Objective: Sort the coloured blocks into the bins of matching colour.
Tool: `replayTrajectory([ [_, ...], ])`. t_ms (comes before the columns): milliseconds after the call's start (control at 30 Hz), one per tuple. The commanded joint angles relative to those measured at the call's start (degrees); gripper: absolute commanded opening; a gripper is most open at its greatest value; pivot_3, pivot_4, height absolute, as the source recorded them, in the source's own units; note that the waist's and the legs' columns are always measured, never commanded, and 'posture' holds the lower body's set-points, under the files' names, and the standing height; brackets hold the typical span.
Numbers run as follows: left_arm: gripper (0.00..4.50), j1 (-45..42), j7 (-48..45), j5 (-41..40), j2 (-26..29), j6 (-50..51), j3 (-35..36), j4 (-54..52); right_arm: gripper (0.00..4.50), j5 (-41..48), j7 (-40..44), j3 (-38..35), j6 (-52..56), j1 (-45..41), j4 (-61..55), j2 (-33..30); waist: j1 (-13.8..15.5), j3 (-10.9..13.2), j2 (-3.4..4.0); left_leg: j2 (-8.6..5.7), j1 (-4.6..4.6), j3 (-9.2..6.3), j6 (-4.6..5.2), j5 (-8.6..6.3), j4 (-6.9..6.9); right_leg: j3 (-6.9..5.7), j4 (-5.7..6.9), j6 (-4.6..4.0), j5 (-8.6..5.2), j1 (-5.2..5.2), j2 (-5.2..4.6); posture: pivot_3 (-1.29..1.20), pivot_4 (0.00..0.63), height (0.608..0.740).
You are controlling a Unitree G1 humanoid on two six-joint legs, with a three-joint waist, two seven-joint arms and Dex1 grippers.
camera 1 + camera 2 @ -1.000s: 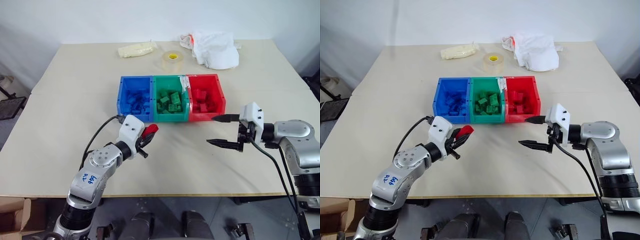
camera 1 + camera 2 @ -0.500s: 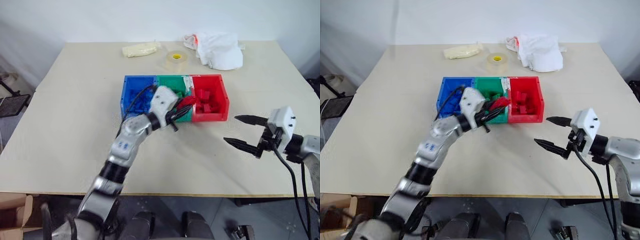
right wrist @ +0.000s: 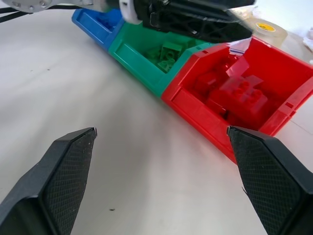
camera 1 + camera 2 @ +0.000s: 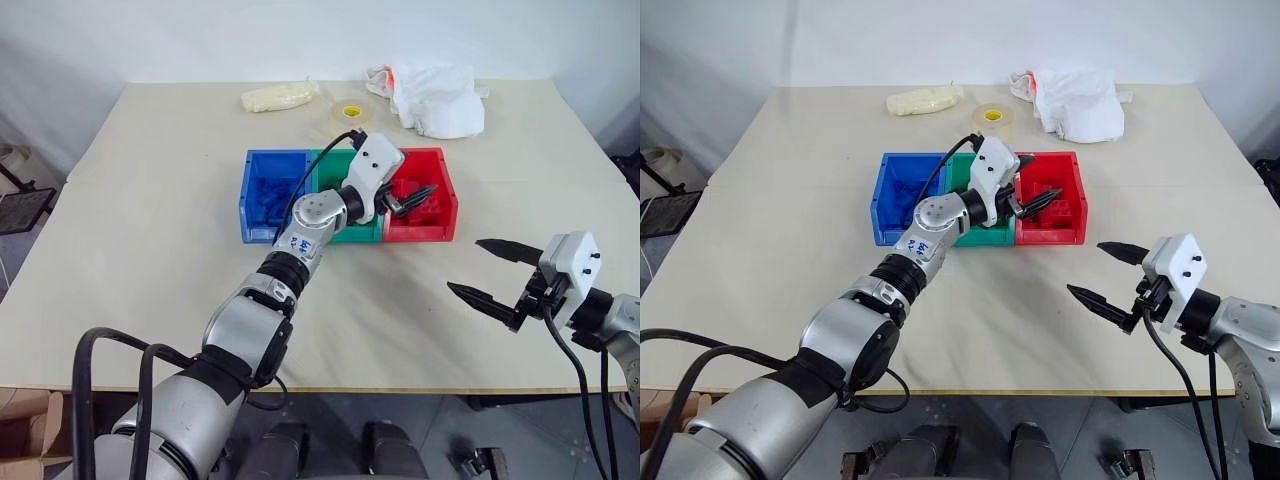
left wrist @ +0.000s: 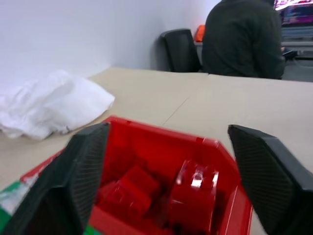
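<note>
Nearest the robot, the right gripper [image 4: 497, 274] hangs above the bare front part of the table [image 4: 150, 280], its two black fingers spread wide apart and holding nothing. It points toward the bins, which lie well ahead of it and to its left; the wrist view along its fingers shows the row of bins slantwise, with the red one closest.

Farther in, the left arm stretches out across the table, and the left gripper [image 4: 412, 195] sits over the red bin [image 4: 443, 190]. Its fingers stand apart with nothing between them. The left wrist view looks forward at a low slant between those fingers into the red bin, where red blocks [image 5: 161, 193] lie heaped on the floor of the bin, just below the fingertips and clear of them.

The three bins are joined in one row at the middle of the table: the blue bin [image 4: 262, 160] on the left holding blue blocks [image 4: 270, 195], the green bin [image 4: 330, 162] between the other two holding green blocks [image 3: 165, 53], and the red bin on the right.

Beyond the bins, near the far edge, lie a pale yellowish packet [image 4: 275, 96], a roll of clear tape [image 4: 349, 113] and a crumpled white plastic bag [image 4: 435, 98]. In the left wrist view a person [image 5: 243, 39] in a dark top sits with their back turned, past the table.
</note>
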Motion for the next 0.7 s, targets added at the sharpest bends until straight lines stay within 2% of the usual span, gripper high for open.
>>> replayTrajectory([
  [33,4.16,-1.68,-1.14,0.39,0.21,-2.83,1.44,-1.37,4.5,1.04,-0.35,-0.76,-0.21,-0.85,-1.21,-0.36,0.02,0.0,0.0,0.0,0.0,0.0,0.0,0.0,0.0,0.0,0.0,0.0,0.0,0.0,0.0,0.0,0.15,0.74],
  [133,4.16,2.83,-6.31,0.19,3.2,-2.08,1.1,-6.97,4.5,0.8,0.64,1.05,-0.56,-3.6,0.76,-0.8,-0.35,0.0,0.01,0.0,0.01,0.01,0.0,0.0,-0.01,0.02,0.01,0.01,0.0,-0.01,0.01,0.0,0.15,0.74],
  [233,4.16,11.71,-17.45,-3.62,8.07,4.54,0.4,-21.02,4.5,0.36,2.79,3.09,-1.14,-6.58,3.29,-1.44,-1.58,-0.03,0.05,0.02,0.11,0.09,0.0,0.0,-0.1,0.13,0.19,0.01,0.0,-0.05,0.01,0.0,0.15,0.74],
  [333,4.16,20.29,-24.03,-6.71,13.12,11.97,-0.29,-35.62,4.5,0.03,4.77,4.71,-1.61,-9.11,5.59,-1.97,-2.1,-0.04,0.06,0.05,0.12,0.11,-0.01,0.0,-0.14,0.21,0.39,0.0,0.0,-0.16,0.03,0.0,0.15,0.74],
  [500,4.16,32.69,-29.71,-10.53,22.91,23.39,-0.2,-55.55,4.5,-1.61,8.95,7.83,-3.02,-13.69,10.55,-3.34,-2.51,-0.04,0.07,0.04,0.09,0.09,0.0,0.0,-0.03,0.28,0.37,0.0,0.0,-0.15,0.01,0.0,0.15,0.74],
  [700,4.16,44.92,-33.83,-15.21,36.02,30.89,4.98,-67.78,4.5,-3.83,15.72,12.6,-5.52,-19.84,17.72,-4.93,-2.74,-0.06,0.11,0.05,0.12,0.07,-0.01,0.0,0.0,0.31,0.35,-0.03,-0.01,-0.13,0.03,0.0,0.15,0.74],
])
